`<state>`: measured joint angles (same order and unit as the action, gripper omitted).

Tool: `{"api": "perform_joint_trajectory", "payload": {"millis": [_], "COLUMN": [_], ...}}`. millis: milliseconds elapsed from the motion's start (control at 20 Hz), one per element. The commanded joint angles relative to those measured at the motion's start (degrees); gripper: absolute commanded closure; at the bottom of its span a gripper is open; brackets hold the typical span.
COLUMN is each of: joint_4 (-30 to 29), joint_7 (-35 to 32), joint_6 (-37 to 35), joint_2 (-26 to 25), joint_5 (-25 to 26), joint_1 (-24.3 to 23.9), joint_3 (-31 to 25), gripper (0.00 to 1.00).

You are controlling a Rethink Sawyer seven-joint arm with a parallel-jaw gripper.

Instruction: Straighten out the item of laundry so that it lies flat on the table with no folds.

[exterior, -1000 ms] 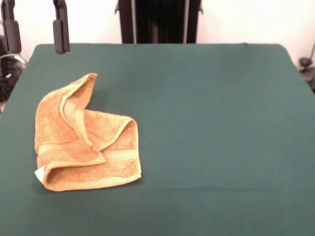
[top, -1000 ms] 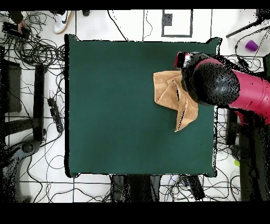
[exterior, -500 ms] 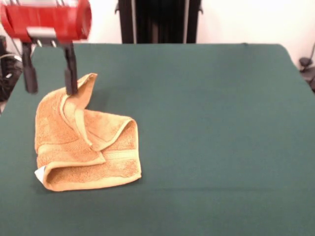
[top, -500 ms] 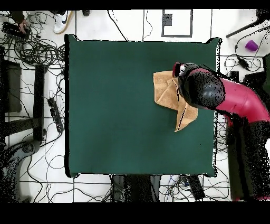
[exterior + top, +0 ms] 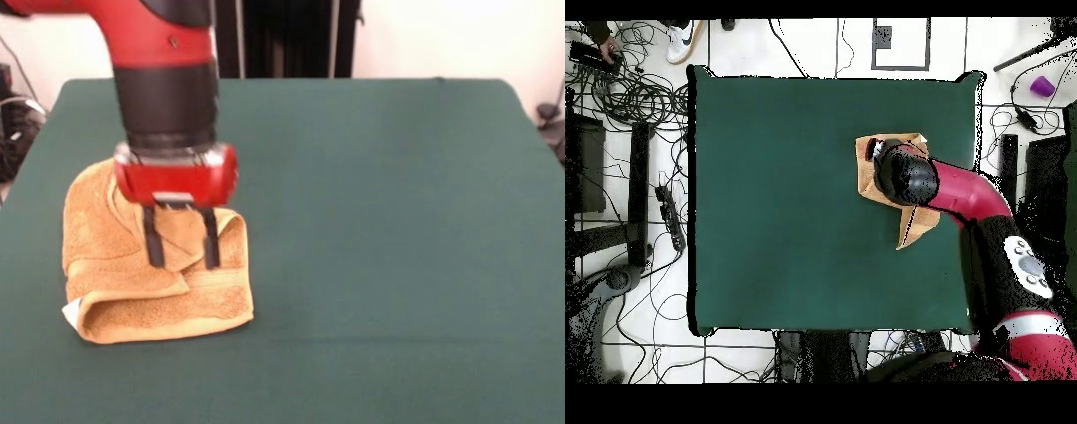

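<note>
Golden-orange terry: the towel (image 5: pixel 154 265) sits crumpled toward 9 o'clock on the green table (image 5: pixel 397 221) in the front view, edges doubled over themselves, white tag (image 5: pixel 71 312) poking out at its 7 o'clock corner. Folds remain, so flattening looks barely begun. Gripper (image 5: pixel 182 249) hangs directly over the bunched middle, its two dark fingers (image 5: pixel 154 237) parted with cloth showing between them, nothing pinched. Judgement: it is set there to nip the top fold and peel it outward. Overhead, the arm (image 5: pixel 965 200) hides most of the towel.
</note>
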<state>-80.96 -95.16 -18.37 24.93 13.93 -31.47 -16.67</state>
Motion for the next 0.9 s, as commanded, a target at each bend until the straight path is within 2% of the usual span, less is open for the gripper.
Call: {"api": "perform_joint_trajectory", "payload": {"millis": [50, 350, 550, 900], "joint_4": [3.14, 9.26, 8.35, 8.12], "joint_7": [-12.32, -8.71, -6.92, -3.97], "joint_6": [2.70, 0.82, 7.94, 13.00], "joint_2": [-6.41, -11.59, -15.28, -20.77], "joint_5": [-4.00, -4.15, -1.53, 1.40], "joint_1": [4.11, 4.82, 1.56, -2.51], "joint_3": [-0.12, 0.51, -2.56, -8.41], "gripper": [0.00, 0.00, 0.00, 0.00]}}
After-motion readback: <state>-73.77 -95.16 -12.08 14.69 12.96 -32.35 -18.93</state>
